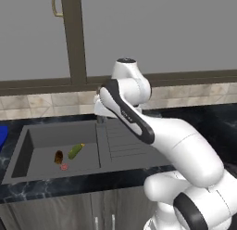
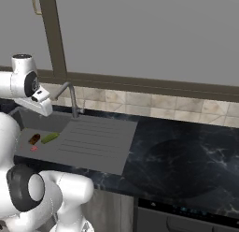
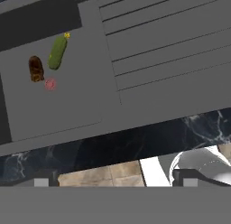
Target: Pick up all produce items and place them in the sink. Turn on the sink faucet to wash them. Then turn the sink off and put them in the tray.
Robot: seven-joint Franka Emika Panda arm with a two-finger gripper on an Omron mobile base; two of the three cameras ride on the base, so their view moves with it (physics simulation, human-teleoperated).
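No text, label, brand, number or sign can be read on anything in these views.

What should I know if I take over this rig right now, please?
Tool: open and holding nothing, raised over the sink near the faucet.
Produce: the brown oblong and the green vegetable lie side by side on the basin floor, next to a small red spot.
Tray: a blue edge shows left of the sink.
Done: both items are in the sink.
Left: turn the faucet on, wash, turn it off, move both items to the tray. No water is visible.
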